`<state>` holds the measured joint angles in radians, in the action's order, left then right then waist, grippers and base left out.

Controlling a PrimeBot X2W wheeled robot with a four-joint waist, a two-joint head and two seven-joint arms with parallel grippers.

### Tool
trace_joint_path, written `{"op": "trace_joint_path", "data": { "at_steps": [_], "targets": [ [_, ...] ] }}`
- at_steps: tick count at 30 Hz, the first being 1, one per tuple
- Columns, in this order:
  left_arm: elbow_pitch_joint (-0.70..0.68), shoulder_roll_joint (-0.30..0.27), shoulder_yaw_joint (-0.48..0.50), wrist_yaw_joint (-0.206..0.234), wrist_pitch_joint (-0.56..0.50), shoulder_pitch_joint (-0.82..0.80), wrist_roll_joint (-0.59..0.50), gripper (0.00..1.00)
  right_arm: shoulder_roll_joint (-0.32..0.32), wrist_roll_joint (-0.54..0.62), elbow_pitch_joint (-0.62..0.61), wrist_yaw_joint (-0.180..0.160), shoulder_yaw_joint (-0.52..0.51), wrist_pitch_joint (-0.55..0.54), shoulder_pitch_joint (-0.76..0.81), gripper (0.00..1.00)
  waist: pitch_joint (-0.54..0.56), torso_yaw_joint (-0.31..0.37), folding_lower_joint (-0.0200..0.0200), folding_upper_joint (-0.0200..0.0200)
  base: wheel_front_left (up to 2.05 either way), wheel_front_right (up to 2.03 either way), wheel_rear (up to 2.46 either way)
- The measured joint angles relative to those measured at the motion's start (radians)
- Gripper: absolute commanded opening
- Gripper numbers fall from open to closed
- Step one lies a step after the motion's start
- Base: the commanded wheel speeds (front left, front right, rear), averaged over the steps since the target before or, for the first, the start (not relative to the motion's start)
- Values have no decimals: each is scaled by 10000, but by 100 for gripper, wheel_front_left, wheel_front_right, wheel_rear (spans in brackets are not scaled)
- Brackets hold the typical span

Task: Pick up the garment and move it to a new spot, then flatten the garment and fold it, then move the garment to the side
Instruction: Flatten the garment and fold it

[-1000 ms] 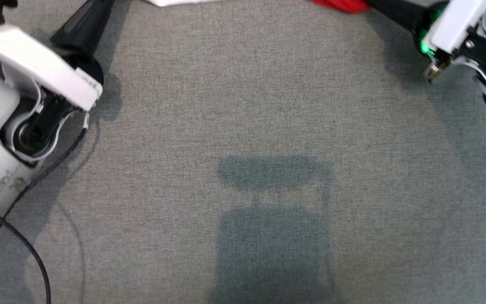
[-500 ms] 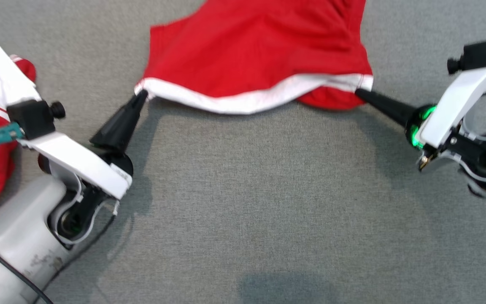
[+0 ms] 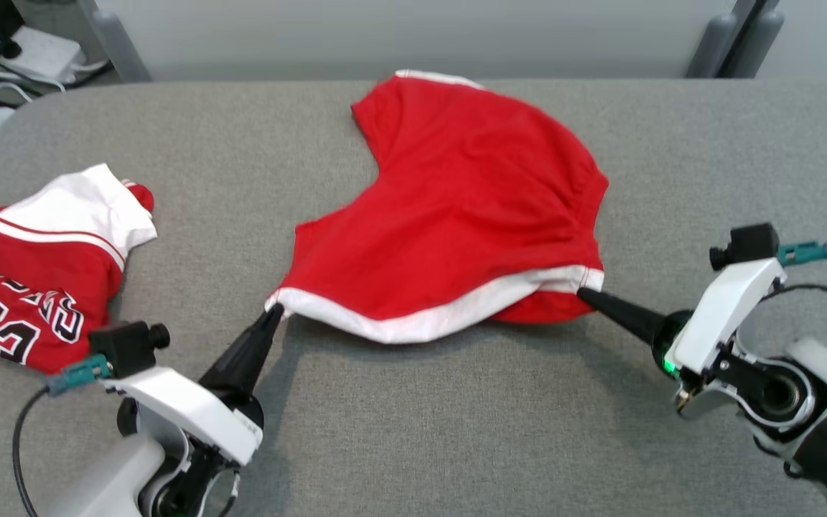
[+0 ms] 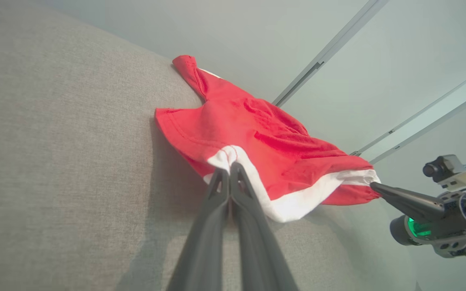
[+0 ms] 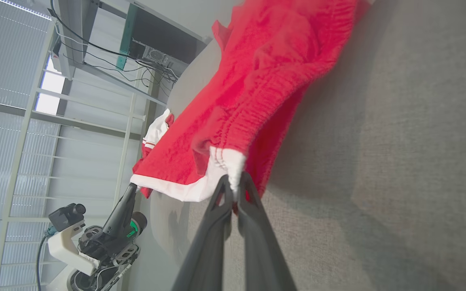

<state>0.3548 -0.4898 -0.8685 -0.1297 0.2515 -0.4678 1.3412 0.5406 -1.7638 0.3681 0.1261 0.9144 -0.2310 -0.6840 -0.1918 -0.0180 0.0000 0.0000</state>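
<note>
Two claws, one garment and one spare jersey, entered in order:

1. Red garment with a white hem band [image 3: 456, 215]: lies on the grey fabric-covered surface [image 3: 413, 431], mid-surface. Its body runs off toward 12 o'clock and its hem edge is nearest the robot, sagging between the two held corners.
2. Left claw [image 3: 275, 310]: pinched tight on the hem corner at 7 o'clock of the garment, with white band caught between the tips.
3. Right claw [image 3: 582, 291]: likewise clamped on the opposite hem corner, at 4 o'clock of the garment.
4. Red and white jersey with black numerals [image 3: 33, 287]: crumpled at 9 o'clock, well apart from the garment.

Governing relation: the hem's long axis runs from 9 to 3 o'clock between the claws, and all the cloth lies beyond the tips toward 12 o'clock. Each arm is nearest its own corner.

Judgement: flattening stage. The next move probably calls for an even pull toward 6 o'clock. The cloth bunched near the right claw may need more tension
</note>
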Motion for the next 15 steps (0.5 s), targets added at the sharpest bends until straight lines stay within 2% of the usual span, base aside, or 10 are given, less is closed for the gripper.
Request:
{"op": "trace_joint_path", "data": {
  "at_steps": [5,15],
  "targets": [
    [192,313,259,0,0,793,-295,0,-107,82,33,0,-50,-13,788,0,642,-25,0,1,0,0,0],
    [447,368,196,0,0,1383,-479,0,-297,357,65,0,-182,-470,1604,0,1102,85,0,1,0,0,0]
  ]
}}
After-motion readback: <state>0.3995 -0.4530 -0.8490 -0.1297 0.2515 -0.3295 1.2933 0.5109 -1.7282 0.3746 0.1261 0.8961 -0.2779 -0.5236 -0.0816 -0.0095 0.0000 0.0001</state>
